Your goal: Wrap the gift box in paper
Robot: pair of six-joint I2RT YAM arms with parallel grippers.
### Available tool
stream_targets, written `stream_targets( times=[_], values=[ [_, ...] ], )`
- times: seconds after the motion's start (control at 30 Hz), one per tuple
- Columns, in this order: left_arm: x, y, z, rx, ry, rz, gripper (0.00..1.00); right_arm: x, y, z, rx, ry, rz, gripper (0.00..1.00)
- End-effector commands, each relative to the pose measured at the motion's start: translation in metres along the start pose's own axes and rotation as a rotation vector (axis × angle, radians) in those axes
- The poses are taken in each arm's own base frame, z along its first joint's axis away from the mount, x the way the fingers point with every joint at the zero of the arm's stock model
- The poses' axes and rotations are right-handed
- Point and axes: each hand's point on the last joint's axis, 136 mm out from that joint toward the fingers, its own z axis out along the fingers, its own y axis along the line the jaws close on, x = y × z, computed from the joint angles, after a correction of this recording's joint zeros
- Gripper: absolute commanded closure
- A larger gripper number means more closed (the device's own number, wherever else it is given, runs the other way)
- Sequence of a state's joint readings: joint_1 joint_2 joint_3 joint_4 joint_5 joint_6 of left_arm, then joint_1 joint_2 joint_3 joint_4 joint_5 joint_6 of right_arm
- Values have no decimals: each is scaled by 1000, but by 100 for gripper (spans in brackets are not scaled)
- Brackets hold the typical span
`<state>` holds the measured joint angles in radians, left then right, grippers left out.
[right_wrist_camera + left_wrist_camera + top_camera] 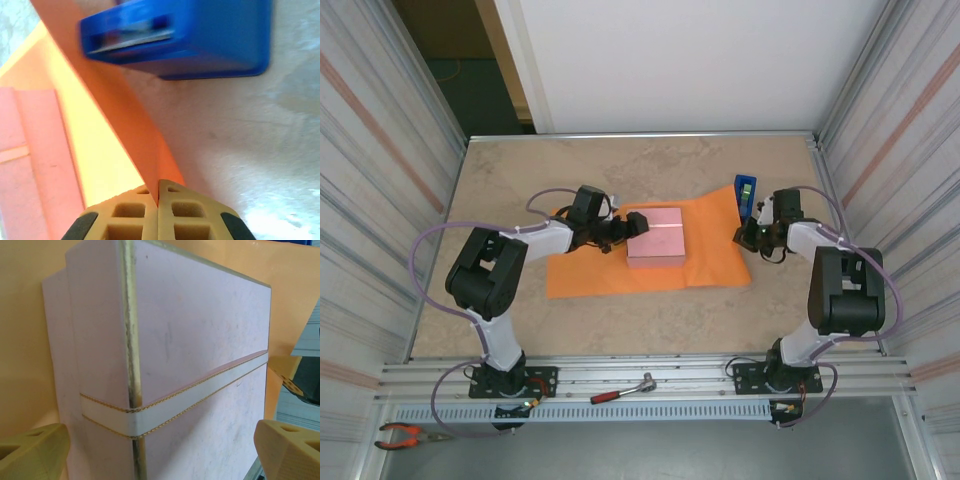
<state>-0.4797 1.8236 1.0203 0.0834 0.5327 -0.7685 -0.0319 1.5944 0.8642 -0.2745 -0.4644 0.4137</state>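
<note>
The pale pink gift box [656,235] lies on the orange paper [590,275] in the middle of the table. My left gripper [625,232] is at the box's left side, open. In the left wrist view the gift box [200,340] with its white gold-edged band looms close, and the gripper [160,452] has its fingertips [30,452] wide apart on either side of the box's edge. My right gripper [748,237] is at the sheet's right edge. In the right wrist view the gripper [159,192] is shut on the lifted paper [130,115], with the gift box [25,165] at the far left.
A blue tape dispenser [745,192] stands just behind the right gripper, close in the right wrist view [200,35]. A red-handled tool [623,390] and pliers [405,436] lie on the near rail. Corrugated walls close in both sides of the beige table [620,320].
</note>
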Motion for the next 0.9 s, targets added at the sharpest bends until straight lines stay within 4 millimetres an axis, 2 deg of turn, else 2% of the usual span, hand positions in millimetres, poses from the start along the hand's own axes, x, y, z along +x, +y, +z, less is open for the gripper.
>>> stream_targets(
  times=[0.0,0.27,0.37,0.5,0.67,0.87],
  values=[
    [5,3,2,13,17,-7,5,-4,31,-15,-22,-9,-50,98],
    [-1,0,-5,23,8,2,5,2,99,-26,-69,-6,-170,100],
    [-11,-2,-15,28,-17,7,5,8,118,-24,-72,2,-212,100],
    [-25,-9,-36,33,-52,20,6,15,134,-21,-77,9,-244,100],
    [-35,-40,-48,79,-57,54,11,23,147,-16,-93,14,-263,100],
    [-37,-92,-35,145,-32,92,13,28,156,-11,-102,23,-276,100]
  ],
)
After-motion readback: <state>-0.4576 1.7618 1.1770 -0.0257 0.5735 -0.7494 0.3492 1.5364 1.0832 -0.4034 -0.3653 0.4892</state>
